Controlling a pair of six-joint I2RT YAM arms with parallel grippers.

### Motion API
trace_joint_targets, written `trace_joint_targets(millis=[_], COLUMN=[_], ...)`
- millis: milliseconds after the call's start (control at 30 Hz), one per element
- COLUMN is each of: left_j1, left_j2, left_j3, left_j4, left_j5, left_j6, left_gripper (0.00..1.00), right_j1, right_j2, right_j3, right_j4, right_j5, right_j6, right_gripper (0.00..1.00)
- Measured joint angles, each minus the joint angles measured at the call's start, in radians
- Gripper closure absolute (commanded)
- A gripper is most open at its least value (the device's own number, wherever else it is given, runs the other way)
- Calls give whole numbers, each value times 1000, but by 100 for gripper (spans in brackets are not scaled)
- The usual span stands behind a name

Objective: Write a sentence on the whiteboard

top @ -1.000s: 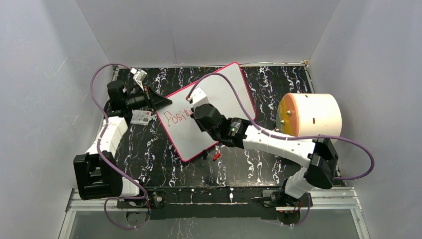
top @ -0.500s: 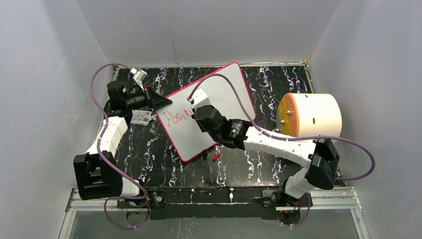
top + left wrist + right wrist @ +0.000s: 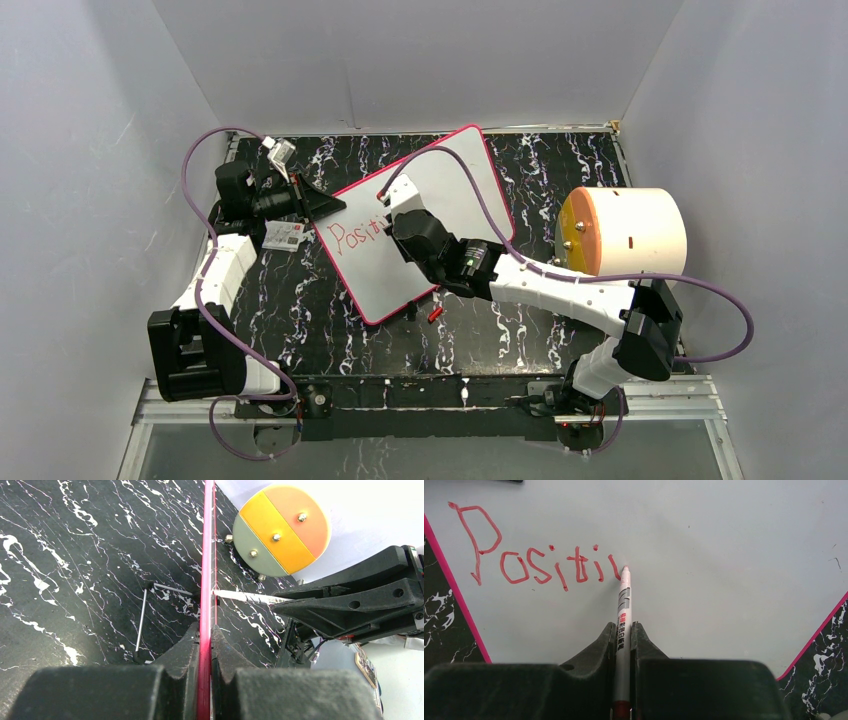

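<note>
Black marbled tabletop [image 3: 560,170] filled the overhead view, and the large white whiteboard [image 3: 450,190] with a thin pink-red frame lay slantwise across the middle of it. The left gripper [image 3: 205,635] was clamped on the frame's edge at the board's upper-left corner. The right gripper [image 3: 623,627] grasped a slim white marker [image 3: 624,600] with its tip touching the board. The tip sat at the end of the red handwritten sentence [image 3: 539,565], which read "Positi" plus one first stroke of the next letter.

We judged the main risk to be the board turning under pen pressure. The left jaws pinched only a narrow rim, so a hard sideways stroke could twist the board and bend the line.

The marker was the next weak point. Gripped low on its barrel, it could tilt or slide back between the fingers, which would break the strokes.

The purple cable [image 3: 440,152] arched over the board, and we thought it might sag and smear wet ink. The script also looked large for the room left in the lower right of the wrist view, so the words could crowd the frame.
</note>
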Motion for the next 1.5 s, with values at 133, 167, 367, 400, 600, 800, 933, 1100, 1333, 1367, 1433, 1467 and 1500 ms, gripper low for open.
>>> trace_joint_targets(millis=[133,167,367,400,600,800,933,1100,1333,1367,1433,1467,1500], left_j1=[0,0,0,0,0,0,0,0,0,0,0,0,0], left_j2=[0,0,0,0,0,0,0,0,0,0,0,0,0], left_j3=[0,0,0,0,1,1,1,2,2,2,3,3,3], left_j4=[0,0,0,0,0,-2,-3,-4,-4,-4,-4,-4,-4], left_j5=[0,1,1,1,1,0,0,0,0,0,0,0,0], left_j6=[0,0,0,0,1,3,4,4,5,5,5,5,5], left_gripper=[100,100,100,100,100,100,100,100,100,100,100,100,100], right_j1=[0,0,-1,-1,-5,-5,-5,-7,-14,-15,-19,-20,-21], right_j2=[0,0,0,0,0,-14,-57,-65,-61,-59,-52,-50,-48], right_j3=[0,0,0,0,0,-7,-38,-38,-38,-38,-38,-38,-38], right_j4=[8,9,25,29,34,41,53,70,80,81,81,81,81], right_j5=[4,5,8,9,8,7,7,8,5,5,4,3,3], right_j6=[-1,-1,-4,-4,-7,-8,-11,-13,-12,-12,-12,-12,-12], right_gripper=[100,100,100,100,100,100,100,100,100,100,100,100,100])
